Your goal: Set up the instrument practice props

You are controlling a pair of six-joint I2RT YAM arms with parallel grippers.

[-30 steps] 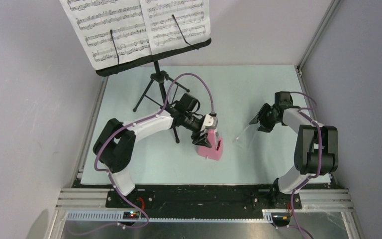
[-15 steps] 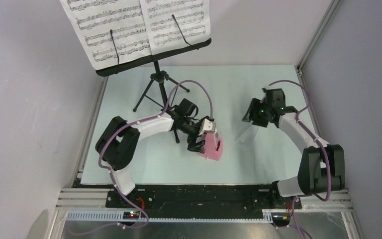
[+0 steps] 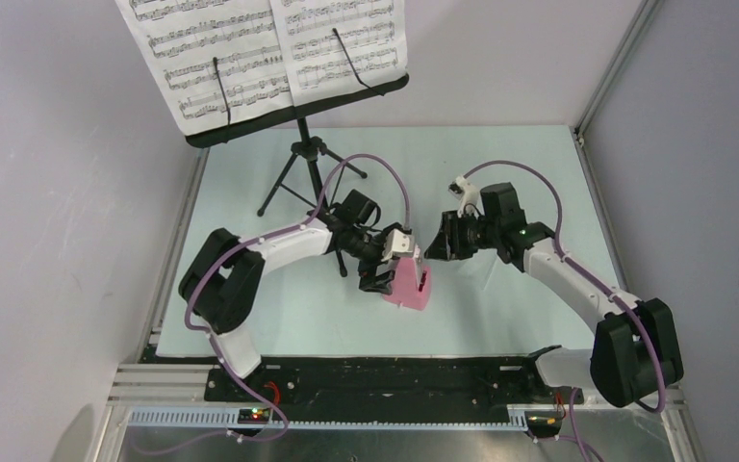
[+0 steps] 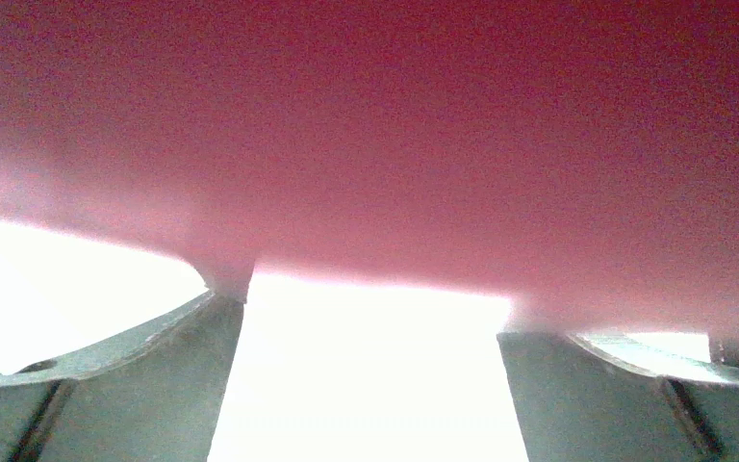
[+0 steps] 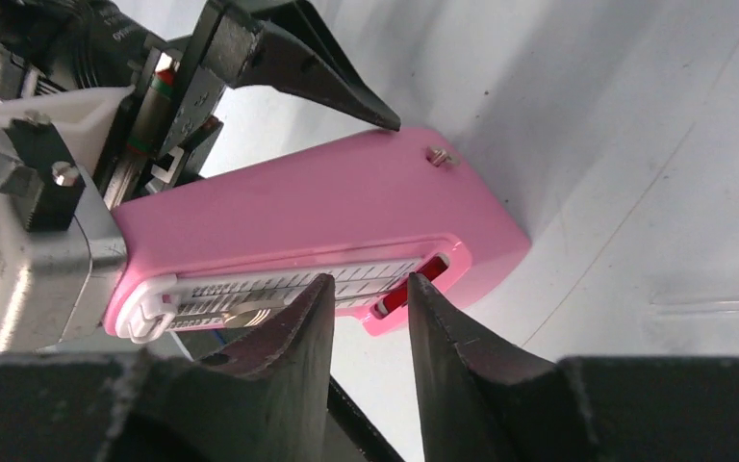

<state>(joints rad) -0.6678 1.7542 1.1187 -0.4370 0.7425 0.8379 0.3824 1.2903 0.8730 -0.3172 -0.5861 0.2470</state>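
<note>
The pink metronome, mid-tabletop, has just been let go: the left fingers are now spread wide astride it. The right fingers, swung in and narrowed with nothing seen held, are aimed at its face. The music stand with sheet music is set well behind; the approach is crowded only by the left and right fingers.

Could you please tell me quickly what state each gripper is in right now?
Left gripper: open wide, jaws either side of the pink metronome.
Right gripper: partly open, fingertips just over the metronome's face, holding nothing.
</note>
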